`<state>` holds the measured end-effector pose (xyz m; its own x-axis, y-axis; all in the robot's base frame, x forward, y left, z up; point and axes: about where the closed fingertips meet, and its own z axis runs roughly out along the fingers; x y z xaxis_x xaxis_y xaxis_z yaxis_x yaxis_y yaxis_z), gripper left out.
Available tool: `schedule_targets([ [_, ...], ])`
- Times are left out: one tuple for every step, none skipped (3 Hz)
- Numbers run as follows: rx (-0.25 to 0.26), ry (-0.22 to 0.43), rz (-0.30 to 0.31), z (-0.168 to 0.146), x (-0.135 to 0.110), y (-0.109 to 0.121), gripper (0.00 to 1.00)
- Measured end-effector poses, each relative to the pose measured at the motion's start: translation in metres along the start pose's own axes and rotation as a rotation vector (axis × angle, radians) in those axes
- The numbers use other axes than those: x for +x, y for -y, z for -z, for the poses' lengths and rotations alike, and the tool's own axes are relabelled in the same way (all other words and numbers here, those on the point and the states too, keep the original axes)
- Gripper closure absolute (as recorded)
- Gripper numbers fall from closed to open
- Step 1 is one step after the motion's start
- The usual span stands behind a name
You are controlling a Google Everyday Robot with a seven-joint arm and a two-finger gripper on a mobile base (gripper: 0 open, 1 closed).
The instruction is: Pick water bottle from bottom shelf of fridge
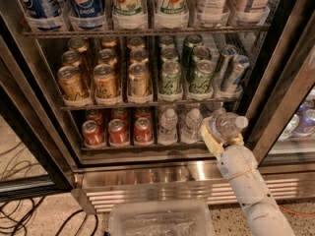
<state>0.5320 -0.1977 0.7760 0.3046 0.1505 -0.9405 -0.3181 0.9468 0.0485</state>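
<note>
The fridge stands open with a black frame. Its bottom shelf holds red soda cans on the left and small clear water bottles with white caps on the right. My gripper is at the right end of the bottom shelf, at its front edge. It is shut on one water bottle, which lies tilted with its white cap pointing right. My white arm rises from the lower right.
The rack above holds gold cans and green cans. Large labelled soda bottles stand on the top rack. A stainless slatted base runs below. A clear plastic bin sits in front. Black cables lie on the floor at left.
</note>
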Motion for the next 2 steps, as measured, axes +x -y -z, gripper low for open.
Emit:
schedule_targets([
  [-0.002, 0.068, -0.007, 0.013, -0.037, 0.029, 1.00],
  [0.027, 0.175, -0.009, 0.038, -0.080, 0.073, 1.00],
])
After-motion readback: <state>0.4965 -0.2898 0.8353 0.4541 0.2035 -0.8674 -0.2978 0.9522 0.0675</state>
